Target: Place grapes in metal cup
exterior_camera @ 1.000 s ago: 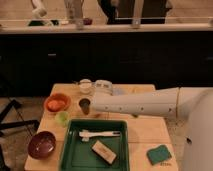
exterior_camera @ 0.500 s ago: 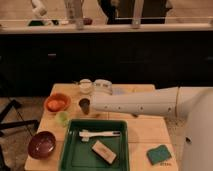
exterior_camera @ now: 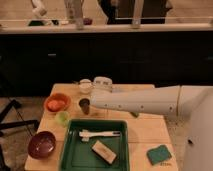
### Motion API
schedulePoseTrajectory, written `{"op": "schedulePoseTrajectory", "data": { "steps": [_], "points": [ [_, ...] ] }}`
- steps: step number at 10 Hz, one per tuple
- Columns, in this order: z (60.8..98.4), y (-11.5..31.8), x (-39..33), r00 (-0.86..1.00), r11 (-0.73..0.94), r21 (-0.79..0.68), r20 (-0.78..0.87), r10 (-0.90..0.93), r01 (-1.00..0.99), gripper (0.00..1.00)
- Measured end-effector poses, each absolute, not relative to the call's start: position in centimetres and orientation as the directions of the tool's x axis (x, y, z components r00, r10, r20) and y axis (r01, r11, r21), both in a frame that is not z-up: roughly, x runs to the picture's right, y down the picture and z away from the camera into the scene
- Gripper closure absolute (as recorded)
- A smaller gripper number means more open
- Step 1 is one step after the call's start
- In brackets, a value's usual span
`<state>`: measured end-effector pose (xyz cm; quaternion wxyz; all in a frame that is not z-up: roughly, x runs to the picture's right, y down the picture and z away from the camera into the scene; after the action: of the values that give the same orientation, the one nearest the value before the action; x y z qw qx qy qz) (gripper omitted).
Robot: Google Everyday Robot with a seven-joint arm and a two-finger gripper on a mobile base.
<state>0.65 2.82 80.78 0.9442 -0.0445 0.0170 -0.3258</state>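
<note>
The two-finger gripper (exterior_camera: 95,98), at the end of the white arm, is held clenched just beside and above the small dark grey metal cup (exterior_camera: 84,104), still being lifted and moved. The dark reddish-purple grapes cannot be made out, so whether they are gripped cannot be told.

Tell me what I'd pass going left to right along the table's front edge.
Dark maroon bowl → green plastic tray, which holds a white utensil and a tan block → teal sponge. The gripper, shut, is hidden at the white arm's far end, near the dark metal cup.
</note>
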Motion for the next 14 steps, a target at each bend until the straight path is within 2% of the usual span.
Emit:
{"op": "schedulePoseTrajectory", "data": {
  "steps": [5,14],
  "points": [
    [80.1,0.4,-0.3,0.783,0.781,-0.049,0.023,-0.622,0.622,1.00],
    [78.4,-1.6,-7.2,0.707,0.718,-0.001,0.179,-0.684,0.696,1.00]
  ]
}}
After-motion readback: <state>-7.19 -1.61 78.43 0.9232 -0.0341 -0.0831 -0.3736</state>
